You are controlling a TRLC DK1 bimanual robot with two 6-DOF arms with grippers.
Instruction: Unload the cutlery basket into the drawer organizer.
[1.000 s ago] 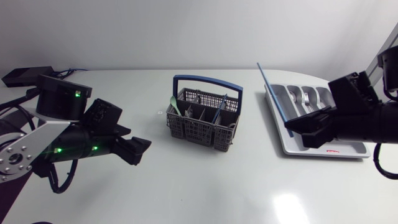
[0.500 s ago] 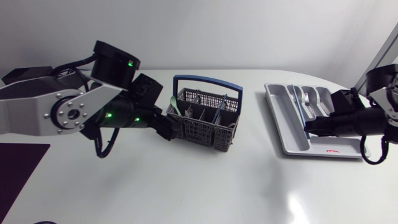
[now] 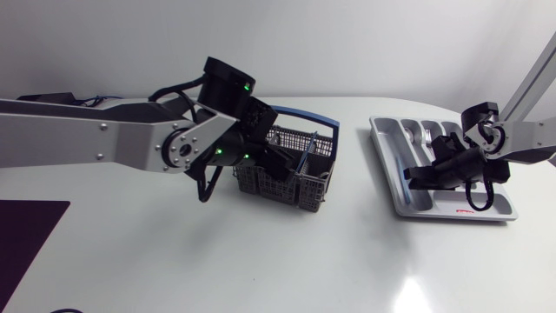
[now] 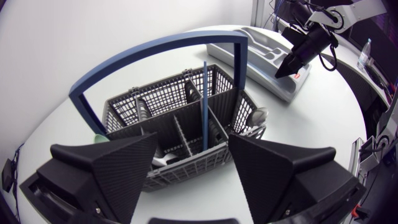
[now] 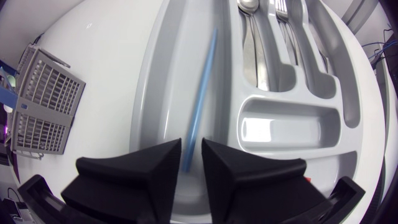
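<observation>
Poising left gripper [image 4: 193, 147], released, over cutlery basket [image 3: 295, 187] at frame centre, facing upright blue stick [image 4: 204, 106] inside. Hanging right gripper [image 5: 191, 149], released, over drawer organizer [image 3: 452, 212] at frame right, above second blue stick [image 5: 202, 93] in long compartment.

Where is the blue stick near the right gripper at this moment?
Right wrist view: the blue stick runs along the drawer organizer's long outer compartment, beside a spoon, its near end between the right gripper's open fingers.

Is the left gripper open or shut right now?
Open: the left gripper is spread wide at the cutlery basket, with nothing clamped between its fingers.
</observation>
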